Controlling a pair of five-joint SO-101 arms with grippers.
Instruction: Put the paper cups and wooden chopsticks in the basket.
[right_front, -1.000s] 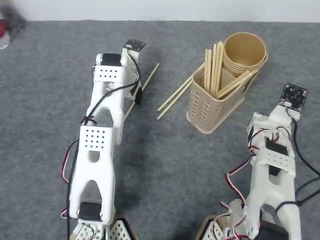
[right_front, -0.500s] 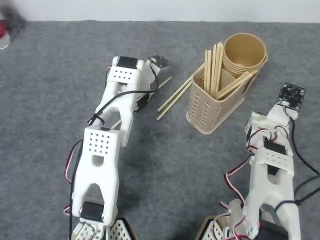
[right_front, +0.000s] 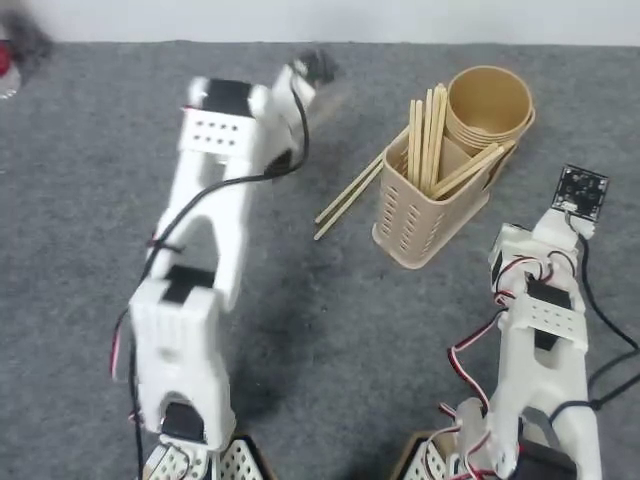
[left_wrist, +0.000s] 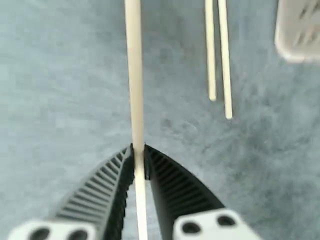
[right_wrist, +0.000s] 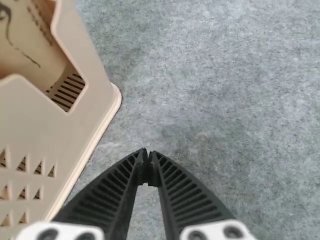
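Grey carpeted table (right_front: 350, 330) viewed from above. Perforated beige basket (right_front: 420, 225) stood at 1 o'clock. Two loose wooden chopsticks (right_front: 345, 197) laid side by side, just beside basket, at its 9 o'clock.

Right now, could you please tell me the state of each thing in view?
Left gripper: shut on held chopstick.
Right gripper: shut, empty.
Basket: upright.
Paper cups: stacked in the basket.
Basket chopsticks: standing inside.
Loose chopsticks: lying flat beside the basket.
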